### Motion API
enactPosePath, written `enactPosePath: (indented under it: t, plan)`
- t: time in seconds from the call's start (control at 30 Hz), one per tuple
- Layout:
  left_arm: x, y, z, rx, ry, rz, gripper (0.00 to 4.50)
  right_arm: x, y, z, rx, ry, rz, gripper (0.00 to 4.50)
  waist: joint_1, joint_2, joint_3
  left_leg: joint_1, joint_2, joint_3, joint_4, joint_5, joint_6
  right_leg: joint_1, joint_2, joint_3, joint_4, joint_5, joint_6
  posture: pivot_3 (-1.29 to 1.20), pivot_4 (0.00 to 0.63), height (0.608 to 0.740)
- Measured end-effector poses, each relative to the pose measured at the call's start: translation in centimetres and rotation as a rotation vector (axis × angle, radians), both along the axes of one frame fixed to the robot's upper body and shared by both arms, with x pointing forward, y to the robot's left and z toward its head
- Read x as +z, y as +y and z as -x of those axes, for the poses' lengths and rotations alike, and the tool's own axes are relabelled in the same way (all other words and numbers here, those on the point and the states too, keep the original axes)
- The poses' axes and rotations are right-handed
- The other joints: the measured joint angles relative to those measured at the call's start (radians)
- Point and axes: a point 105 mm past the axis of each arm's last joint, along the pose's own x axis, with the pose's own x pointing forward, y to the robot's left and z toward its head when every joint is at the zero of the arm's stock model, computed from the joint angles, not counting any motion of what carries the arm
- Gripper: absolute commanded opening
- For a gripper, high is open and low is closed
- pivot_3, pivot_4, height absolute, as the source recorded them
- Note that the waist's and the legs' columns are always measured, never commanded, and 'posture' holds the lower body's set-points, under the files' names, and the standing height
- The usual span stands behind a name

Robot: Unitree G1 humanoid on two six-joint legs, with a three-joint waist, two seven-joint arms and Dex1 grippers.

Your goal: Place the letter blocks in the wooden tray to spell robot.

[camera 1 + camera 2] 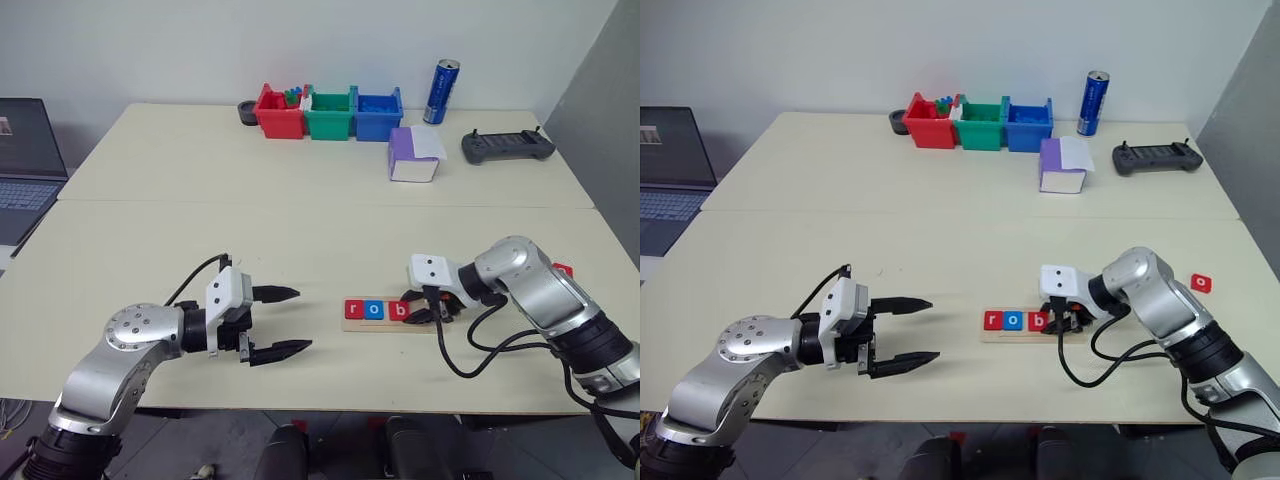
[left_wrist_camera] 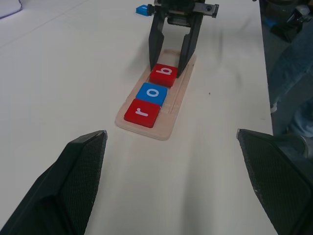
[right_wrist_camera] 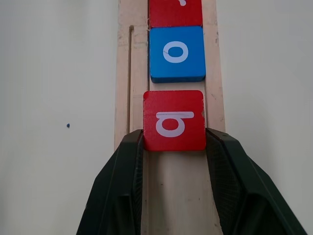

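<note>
The wooden tray [image 1: 380,326] lies near the table's front edge, right of centre. In its groove sit three letter blocks in a row: a red r [image 2: 142,112], a blue o [image 2: 152,93] and a red b [image 3: 174,120]. My right gripper [image 1: 425,312] points down at the tray's right part, with a finger pressed against each side of the b block. A loose red block [image 1: 1201,283] lies on the table to the right of my right arm, and a blue one [image 2: 142,9] beyond the tray. My left gripper [image 1: 303,320] hovers open and empty left of the tray.
At the table's back stand a red bin [image 1: 279,113], a green bin [image 1: 331,113] and a blue bin [image 1: 378,113], with a blue can [image 1: 441,91] beside them. A purple-and-white box [image 1: 414,155] and a dark controller [image 1: 507,147] lie further right. A laptop [image 1: 25,165] sits at far left.
</note>
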Motion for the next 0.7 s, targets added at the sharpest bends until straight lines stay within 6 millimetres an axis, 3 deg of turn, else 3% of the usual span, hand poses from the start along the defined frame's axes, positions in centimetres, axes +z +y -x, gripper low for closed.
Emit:
enactPosePath:
  t: [0.67, 0.7]
  plan:
    - [-0.06, -0.07, 0.05, -0.001, 0.000, 0.007, 4.50, 0.12, 0.37, -0.13, 0.000, -0.005, 0.000, 1.46, 0.000, 0.000, 0.000, 0.000, 0.000, 0.000, 0.000, 0.000, 0.000, 0.000, 0.000, 0.000, 0.000, 0.000, 0.000, 0.00, 0.150, 0.740]
    - [-0.06, -0.07, 0.05, -0.001, 0.000, 0.007, 4.50, 0.13, 0.38, -0.11, 0.002, -0.004, 0.001, 2.17, 0.000, 0.000, 0.000, 0.000, 0.000, 0.000, 0.000, 0.000, 0.000, 0.000, 0.000, 0.000, 0.000, 0.000, 0.000, 0.00, 0.150, 0.740]
